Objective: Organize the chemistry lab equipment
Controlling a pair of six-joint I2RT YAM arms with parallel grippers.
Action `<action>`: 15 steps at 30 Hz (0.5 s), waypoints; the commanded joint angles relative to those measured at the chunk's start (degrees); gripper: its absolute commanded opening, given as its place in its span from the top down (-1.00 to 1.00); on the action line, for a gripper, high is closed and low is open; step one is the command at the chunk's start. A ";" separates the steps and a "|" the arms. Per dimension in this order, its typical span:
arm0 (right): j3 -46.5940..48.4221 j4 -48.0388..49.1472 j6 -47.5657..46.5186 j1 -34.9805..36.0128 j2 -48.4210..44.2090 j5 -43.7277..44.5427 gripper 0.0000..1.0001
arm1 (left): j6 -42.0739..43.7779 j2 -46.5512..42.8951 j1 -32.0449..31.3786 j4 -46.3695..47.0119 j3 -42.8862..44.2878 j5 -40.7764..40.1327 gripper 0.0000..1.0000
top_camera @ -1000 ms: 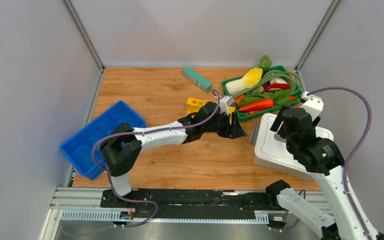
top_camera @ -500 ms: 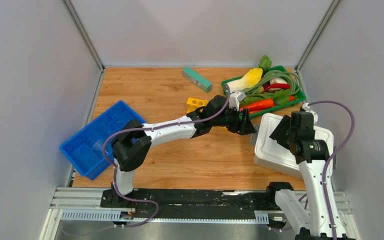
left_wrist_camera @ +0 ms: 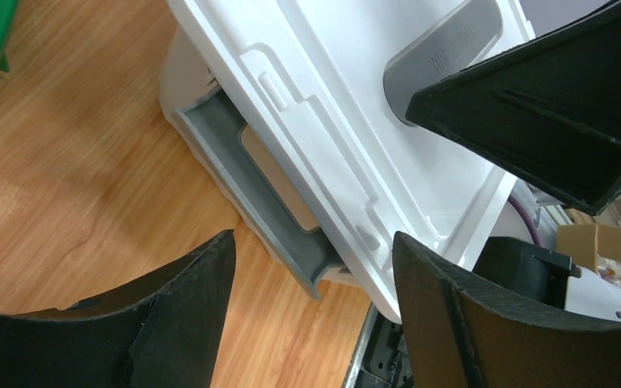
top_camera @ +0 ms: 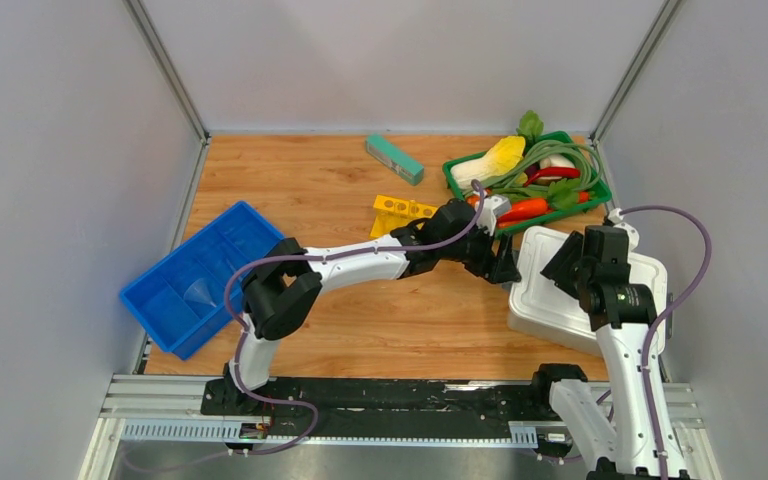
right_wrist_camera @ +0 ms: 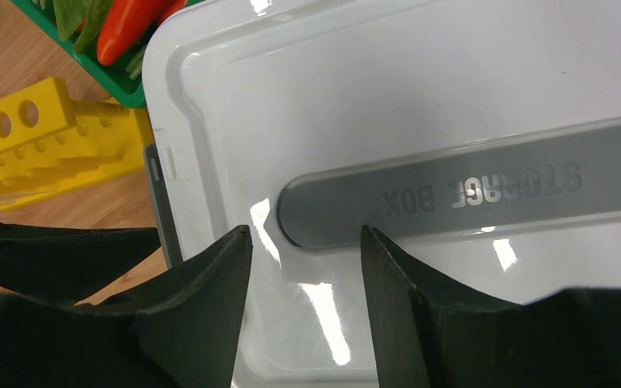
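Note:
The yellow holed rack (top_camera: 400, 212) lies on the wooden table; it also shows in the right wrist view (right_wrist_camera: 40, 137). A faint clear glass piece (top_camera: 198, 293) sits in the blue tray (top_camera: 175, 260). The other lab items are out of view. My left gripper (top_camera: 505, 266) is open at the left end of a white storage box (top_camera: 550, 300), and its fingers (left_wrist_camera: 314, 242) straddle the box's grey latch (left_wrist_camera: 275, 202) without touching it. My right gripper (top_camera: 568, 266) hovers open over the lid, fingertips (right_wrist_camera: 306, 234) at the end of the grey handle strip (right_wrist_camera: 469, 190), with nothing held.
A green basket of toy vegetables (top_camera: 580, 190) stands just behind the box. A teal block (top_camera: 394, 158) lies at the back centre. Grey walls close in both sides. The two grippers are close together at the box's left end.
The left arm stretched further right, from beside the rack to the box's latch, and its jaws widened. The right arm drew in over the lid and its jaws narrowed.

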 commanded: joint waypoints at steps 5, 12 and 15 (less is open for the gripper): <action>-2.21 2.78 3.81 -0.83 -1.95 -0.19 -0.13 | 3.37 1.48 -1.23 3.12 1.97 -0.16 -0.58; -3.09 3.30 4.16 -1.10 -3.27 -0.54 -0.13 | -2.69 3.67 -1.23 4.18 3.90 2.82 -0.59; -3.26 3.22 4.34 -1.27 -3.98 -0.54 -0.12 | -4.89 4.38 -1.23 5.76 4.16 4.75 -0.60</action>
